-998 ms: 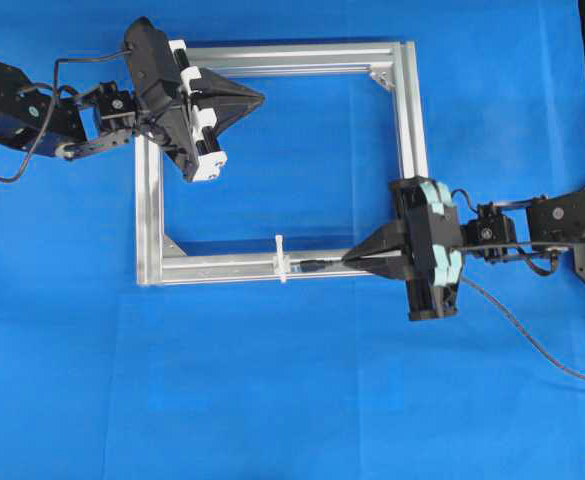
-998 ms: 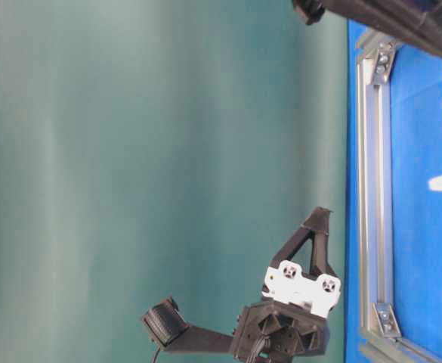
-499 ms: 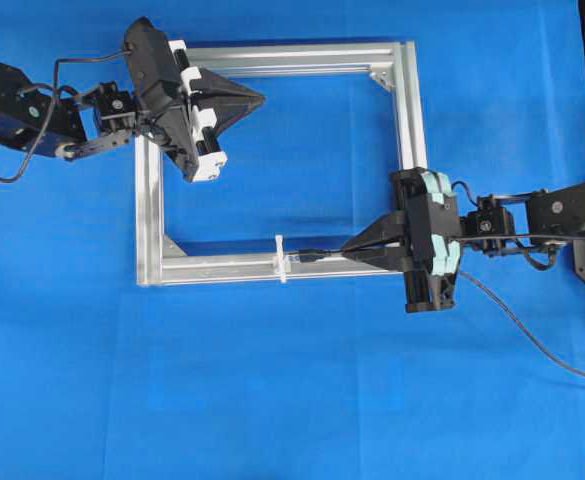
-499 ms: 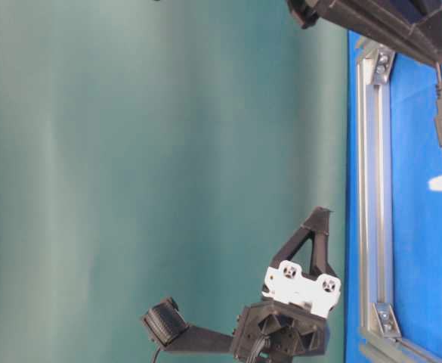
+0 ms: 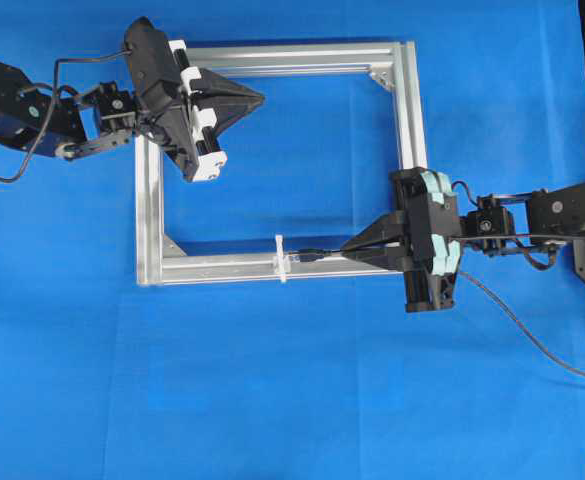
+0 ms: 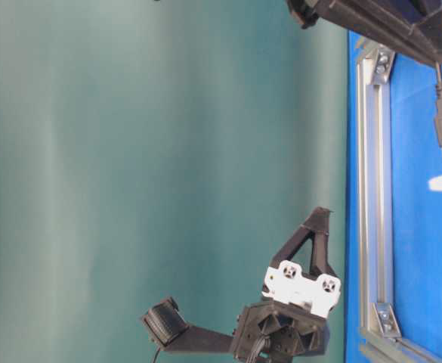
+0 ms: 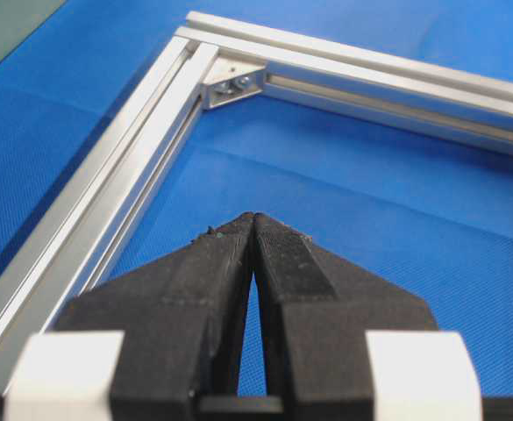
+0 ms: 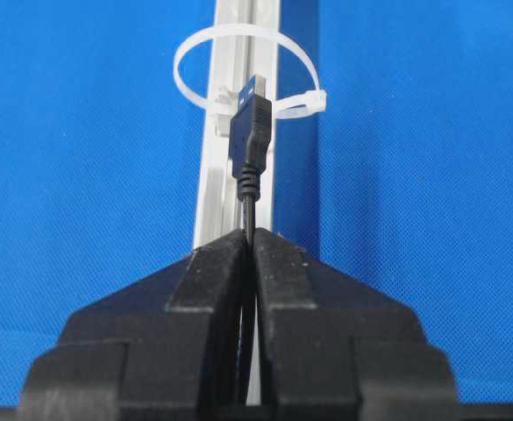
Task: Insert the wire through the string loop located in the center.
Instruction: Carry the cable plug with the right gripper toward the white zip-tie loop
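Left end effector (image 5: 257,98): jaws are seen pressed together in the left wrist view, nothing gripped. It is held inside the top-left corner of the aluminium frame (image 5: 402,120), tips aimed across the frame's blue interior. The top-left bar junction is seen just behind and to the left of it; the far corner bracket (image 7: 231,82) is seen well ahead of the tips in its wrist view.

String loop (image 5: 280,259): a white tie is seen standing upright across the frame's lower bar, well apart from the left end effector and just ahead of the right end effector's tips, on the plug side.

Wire (image 5: 532,335): it is clamped near its plug end by the right end effector (image 5: 349,252), whose jaws are closed on the cable. A short length of cable and the plug (image 8: 250,127) stick out ahead of the tips, along the lower bar. In the right wrist view the metallic plug tip is seen right at the loop's opening; whether it has entered cannot be told. The rest of the wire trails behind the right end effector, across the blue surface (image 5: 272,400) toward the right edge.
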